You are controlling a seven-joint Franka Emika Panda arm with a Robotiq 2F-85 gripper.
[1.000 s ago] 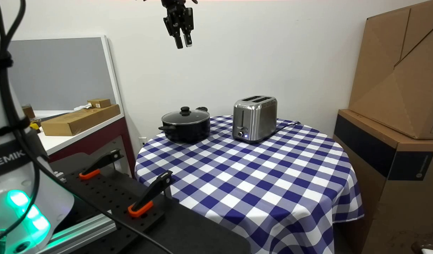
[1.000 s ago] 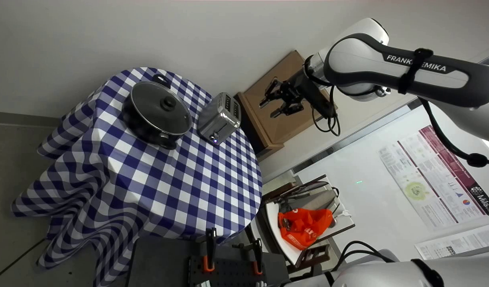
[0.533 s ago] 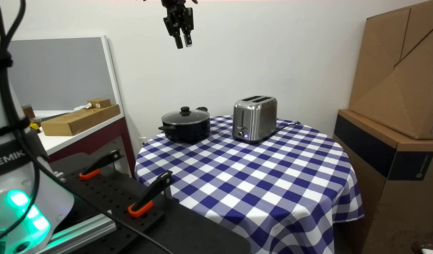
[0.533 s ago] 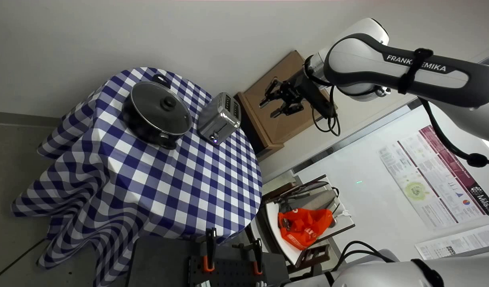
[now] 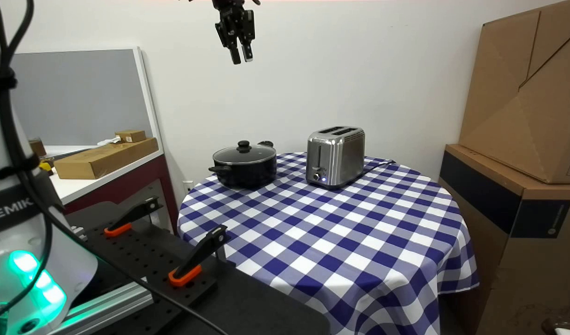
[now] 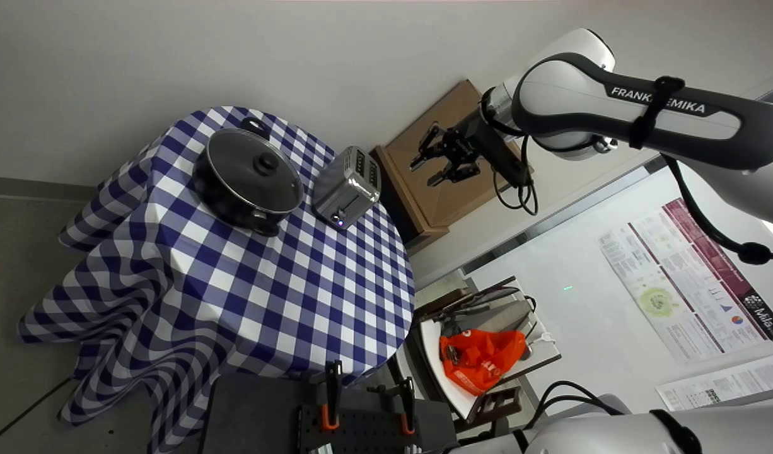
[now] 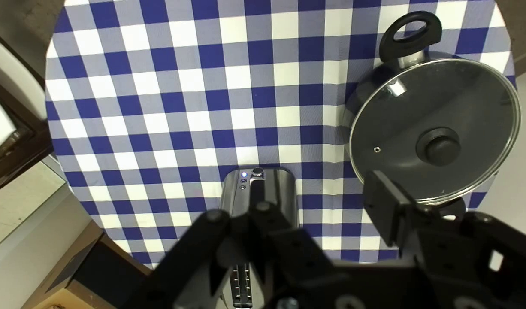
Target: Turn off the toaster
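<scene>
The silver toaster stands upright on a blue-and-white checked tablecloth, near the back wall. It also shows in an exterior view and in the wrist view. A small blue-white light glows on its front panel beside a round knob, with two unlit buttons by it. My gripper is open and empty, high above the table and apart from the toaster. It also shows at the top of an exterior view. In the wrist view my gripper's dark fingers hide much of the toaster's top.
A black pot with a glass lid stands beside the toaster. The toaster's cord runs behind it. Large cardboard boxes stand past the table's edge. A black bench with two orange-based clamps adjoins the table.
</scene>
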